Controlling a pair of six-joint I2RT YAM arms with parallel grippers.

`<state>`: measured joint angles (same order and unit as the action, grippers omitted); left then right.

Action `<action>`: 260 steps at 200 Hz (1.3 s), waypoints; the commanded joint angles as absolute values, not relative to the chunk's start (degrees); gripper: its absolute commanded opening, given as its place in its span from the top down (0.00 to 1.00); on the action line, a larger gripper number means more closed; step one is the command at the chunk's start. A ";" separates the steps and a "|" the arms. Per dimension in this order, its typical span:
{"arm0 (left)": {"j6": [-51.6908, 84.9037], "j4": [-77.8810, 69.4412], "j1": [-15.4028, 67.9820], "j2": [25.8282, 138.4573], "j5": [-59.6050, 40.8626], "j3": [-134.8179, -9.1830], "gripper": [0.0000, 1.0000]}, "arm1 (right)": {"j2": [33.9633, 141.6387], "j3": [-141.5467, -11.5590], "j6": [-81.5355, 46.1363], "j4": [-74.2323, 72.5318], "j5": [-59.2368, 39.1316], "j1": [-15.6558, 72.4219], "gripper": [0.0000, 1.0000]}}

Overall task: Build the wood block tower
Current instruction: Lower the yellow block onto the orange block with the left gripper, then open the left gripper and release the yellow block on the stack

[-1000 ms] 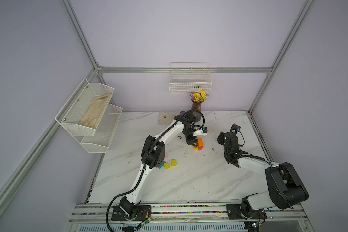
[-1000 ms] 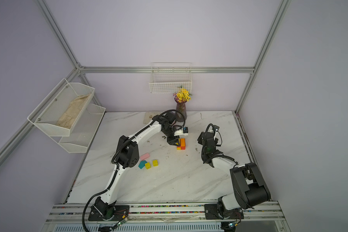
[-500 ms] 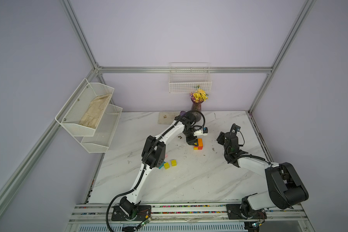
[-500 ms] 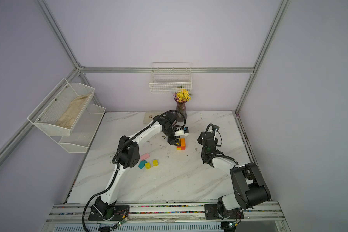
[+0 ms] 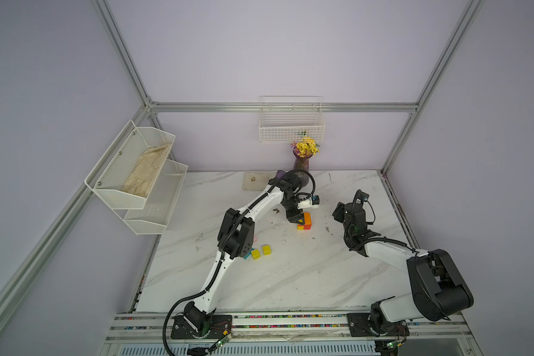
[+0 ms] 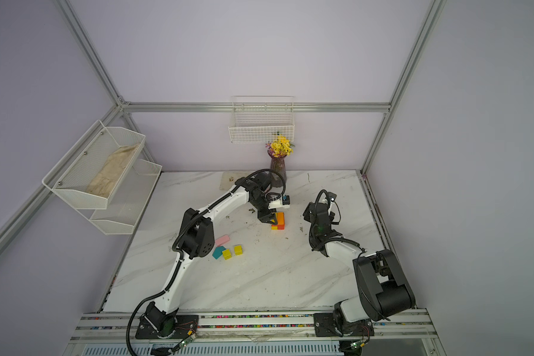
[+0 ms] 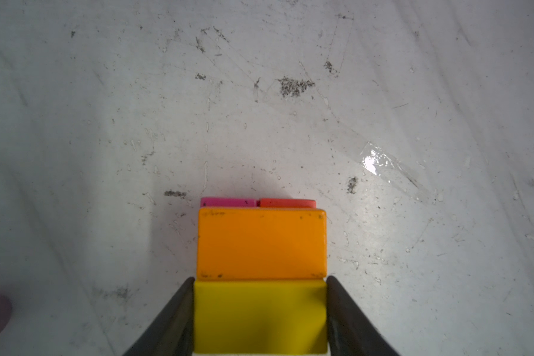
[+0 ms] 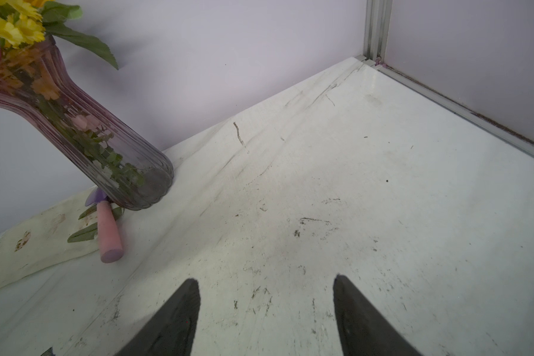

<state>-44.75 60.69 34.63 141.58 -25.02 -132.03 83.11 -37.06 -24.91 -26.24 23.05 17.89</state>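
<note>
Working over the bench (image 5: 290,271), you had the tower (image 5: 305,222) near its middle, right gripper (image 8: 265,278) open and empty, left gripper (image 7: 259,280) clamped on a yellow block (image 7: 259,317) beside the orange block (image 7: 261,243), where a skewed release could have toppled it.

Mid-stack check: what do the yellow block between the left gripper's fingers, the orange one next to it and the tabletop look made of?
Yellow block: probably painted wood; smooth, even matte coat, rounded edges. Orange block: same, with dark chips in the paint at its corners. Tabletop: marble-look, grey-veined, scuffed, with a glossy glint; stone or laminate, cannot tell.
</note>
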 commanded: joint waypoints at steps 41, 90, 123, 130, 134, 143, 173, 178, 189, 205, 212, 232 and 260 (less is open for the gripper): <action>-43.50 59.33 35.04 141.58 -24.06 -137.02 0.00 | 82.73 -36.88 -25.37 -27.24 22.94 17.42 0.29; -42.69 58.56 35.05 138.70 -25.58 -134.72 0.00 | 82.71 -36.88 -25.31 -27.25 22.94 17.34 0.29; -40.22 56.30 35.07 133.37 -25.93 -131.00 0.00 | 82.55 -36.65 -25.32 -27.25 23.03 17.37 0.29; -38.67 55.04 35.05 131.73 -25.75 -129.62 0.00 | 82.53 -36.67 -25.33 -27.25 23.03 17.40 0.29; -37.65 54.19 35.05 130.40 -25.61 -128.68 0.00 | 82.53 -36.65 -25.38 -27.25 23.03 17.35 0.29; -35.27 52.02 35.06 127.32 -25.32 -125.94 0.00 | 82.53 -36.67 -25.41 -27.25 23.03 17.36 0.29; -28.77 36.46 35.33 112.64 -25.39 -108.81 0.00 | 82.45 -36.56 -25.43 -27.24 23.03 17.33 0.29; -27.65 32.72 35.46 110.14 -24.93 -104.74 0.00 | 82.44 -36.56 -25.47 -27.25 23.03 17.36 0.29; -23.61 23.35 35.59 103.26 -21.81 -96.40 0.00 | 82.46 -36.56 -25.46 -27.20 22.96 17.36 0.29; -15.75 10.16 35.77 93.66 -15.77 -84.98 0.00 | 82.44 -36.56 -25.48 -27.19 22.94 17.35 0.29; -12.70 3.56 35.92 89.52 -13.78 -79.88 0.00 | 82.45 -36.58 -25.51 -27.16 22.93 17.36 0.29; -6.28 -9.77 36.28 78.11 -9.69 -67.17 0.00 | 82.61 -36.65 -25.43 -27.16 23.01 17.36 0.29; 4.60 -14.55 36.38 69.34 1.08 -57.73 0.00 | 82.79 -36.74 -25.40 -27.08 23.01 17.37 0.29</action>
